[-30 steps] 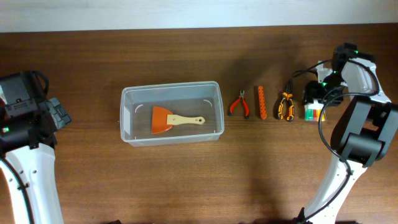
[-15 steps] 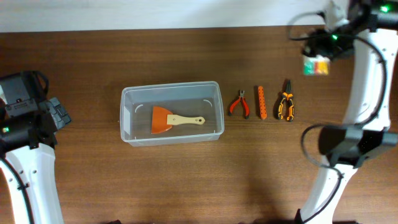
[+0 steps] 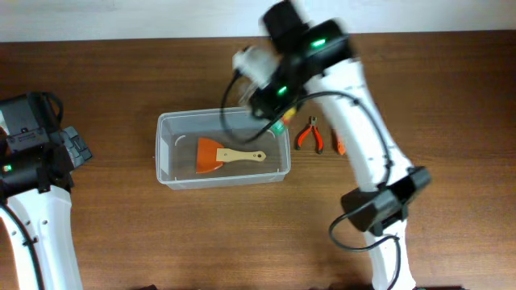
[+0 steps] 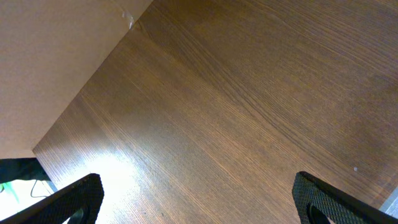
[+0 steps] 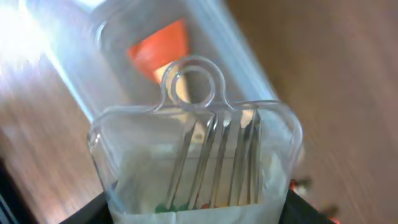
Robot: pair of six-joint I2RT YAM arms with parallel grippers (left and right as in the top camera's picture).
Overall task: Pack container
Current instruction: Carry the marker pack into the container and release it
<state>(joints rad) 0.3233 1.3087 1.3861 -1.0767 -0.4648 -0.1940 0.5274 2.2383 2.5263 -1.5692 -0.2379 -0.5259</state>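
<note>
The container, a clear plastic bin, sits at the table's middle with an orange scraper with a pale handle lying inside. My right gripper hangs over the bin's far right corner, shut on a clear blister pack of small tools. In the right wrist view my right gripper holds the pack by its lower sides, and the blurred container and scraper lie beyond it. My left gripper rests at the left, open over bare wood.
Red-handled pliers lie just right of the bin. An orange strip peeks out beside my right arm, which crosses the table's right half. The table's far edge meets a pale wall.
My right arm has swung from the far right of the table leftward to above the container, carrying the blister pack. The left arm has not moved.
</note>
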